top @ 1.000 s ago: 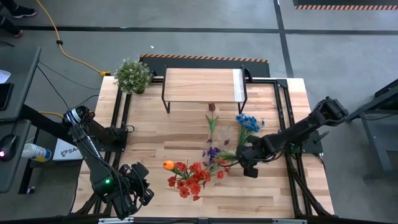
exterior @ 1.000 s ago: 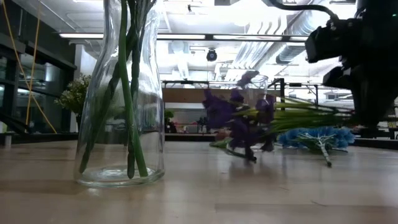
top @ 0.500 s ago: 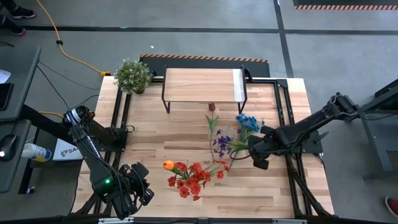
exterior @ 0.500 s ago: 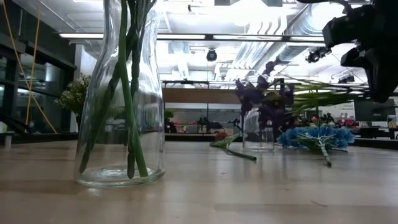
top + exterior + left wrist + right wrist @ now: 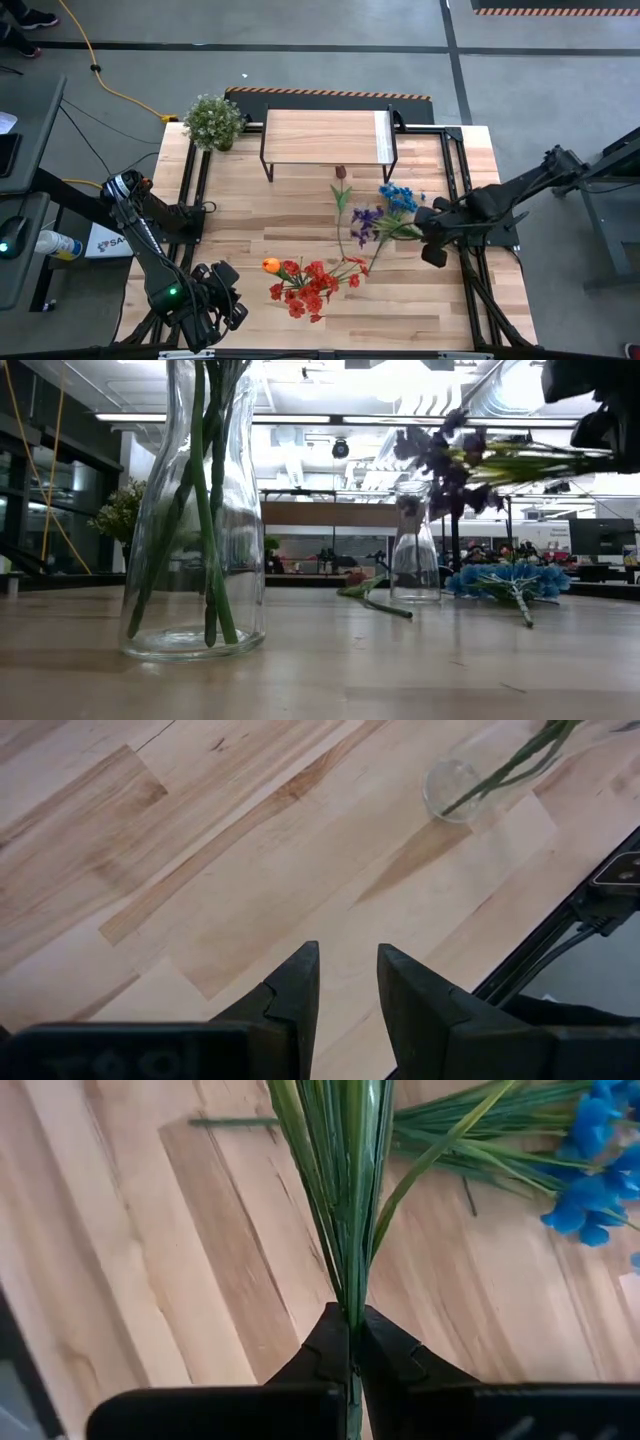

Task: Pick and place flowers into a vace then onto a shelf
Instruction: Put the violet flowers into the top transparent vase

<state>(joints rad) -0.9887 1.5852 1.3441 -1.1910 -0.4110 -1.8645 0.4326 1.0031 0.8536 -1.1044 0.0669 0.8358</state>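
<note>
The right claw (image 5: 428, 232) was clenched on the purple flower (image 5: 366, 220), pinching the bundle of green stems right at their ends. In the right wrist view the stems (image 5: 345, 1210) ran straight out from between the shut fingers (image 5: 325, 1350). From above, the flower lay nearly level, its long axis running across the table (image 5: 240, 210), stems at the claw and blooms pointing toward the left arm's side. In the low view it hung in the air, well above the wood, blooms (image 5: 440, 455) beside the top of the small glass vase (image 5: 414, 545). Under it lay the blue flower (image 5: 398, 195), flat on the table, and the dark maroon flower (image 5: 341, 178) just in front of the shelf (image 5: 325, 137). The red and orange flowers (image 5: 305, 282) stood in the big glass vase (image 5: 195, 510) near the front edge. The left claw (image 5: 345, 990) waited well above the table at the near left corner, fingers slightly apart, grasping nothing. The potted plant (image 5: 213, 121) sat at the far left corner.
</note>
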